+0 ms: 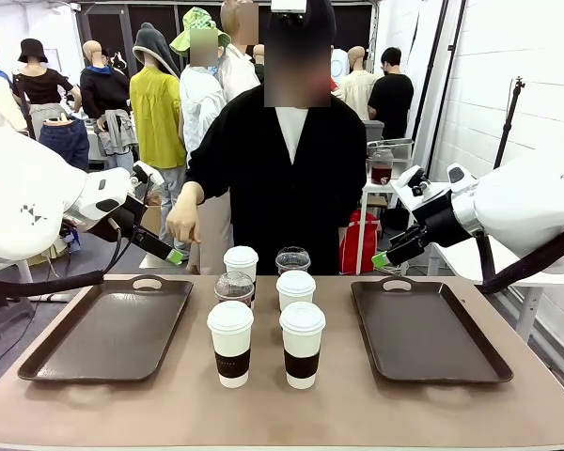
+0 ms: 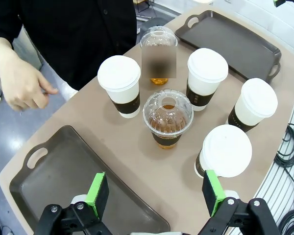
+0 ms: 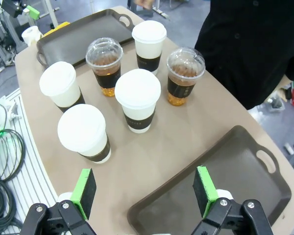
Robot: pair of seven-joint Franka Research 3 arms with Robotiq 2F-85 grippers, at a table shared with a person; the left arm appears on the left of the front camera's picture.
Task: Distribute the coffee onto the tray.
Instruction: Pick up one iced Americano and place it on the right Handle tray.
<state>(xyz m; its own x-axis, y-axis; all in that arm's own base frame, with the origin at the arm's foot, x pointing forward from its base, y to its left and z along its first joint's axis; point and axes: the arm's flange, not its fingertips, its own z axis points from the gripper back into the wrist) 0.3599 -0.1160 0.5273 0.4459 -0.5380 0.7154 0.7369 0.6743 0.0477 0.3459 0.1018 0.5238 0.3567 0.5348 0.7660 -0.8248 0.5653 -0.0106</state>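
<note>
Tabletop (image 1: 169, 404): cups (image 1: 302, 343) between trays (image 1: 113, 334); clear ones (image 2: 167, 117) hold amber coffee, seemingly; left tool (image 2: 156, 193), right tool (image 3: 144, 192) wide.

Lab hall, white partition walls (image 1: 531, 56), loose cables (image 3: 1, 166)

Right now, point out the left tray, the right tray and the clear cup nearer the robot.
Left tray (image 1: 103, 334): front view, bare floor of the tray.
Right tray (image 1: 430, 336): front view, bare floor.
Nearer clear cup (image 2: 162, 117): left wrist view, domed lid.
</note>
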